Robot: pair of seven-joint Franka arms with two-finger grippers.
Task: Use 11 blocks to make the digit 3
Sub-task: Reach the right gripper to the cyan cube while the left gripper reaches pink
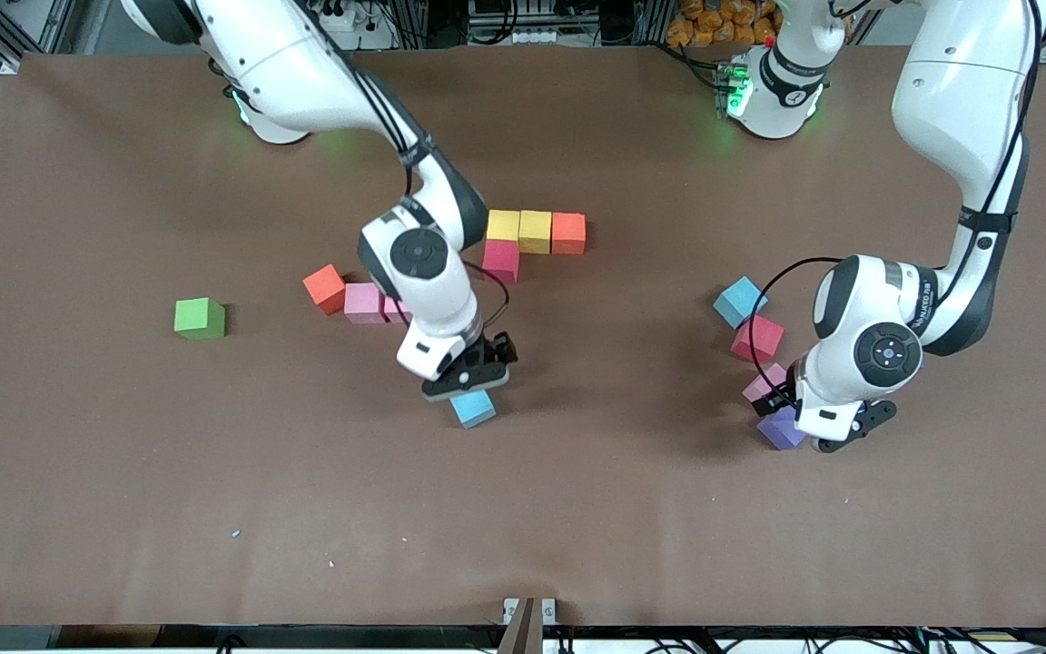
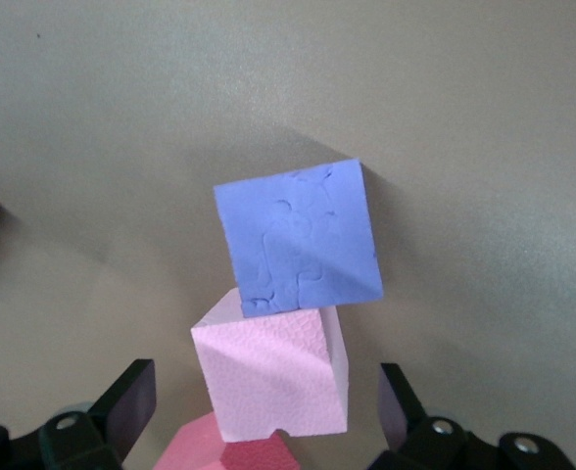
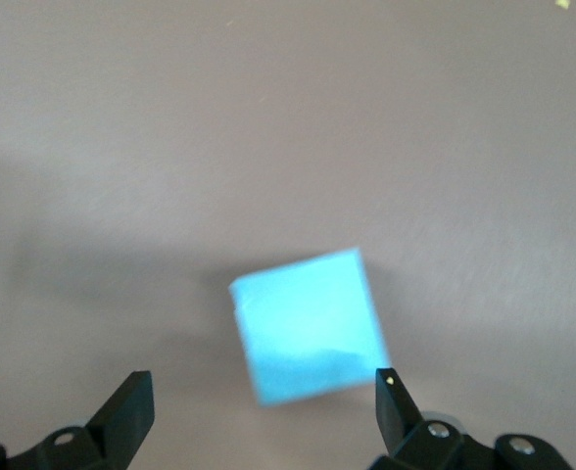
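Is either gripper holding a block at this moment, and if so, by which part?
Nothing is held. The right gripper is open over a light blue block; the left gripper is open over a pink block.

Table surface: a wide, matte brown table covering (image 1: 123, 509), dotted with a few tiny pale specks nearest the front camera.
Frame: grey aluminium struts (image 1: 28, 27) at the table's corners.
Clutter: black cables (image 1: 759, 640) and a heap of orange objects (image 1: 718, 20).
Light: soft, even overhead lighting.

The right arm hides most of one pink cube (image 1: 393, 312) — the light blue cube (image 3: 308, 326) looks blurred.
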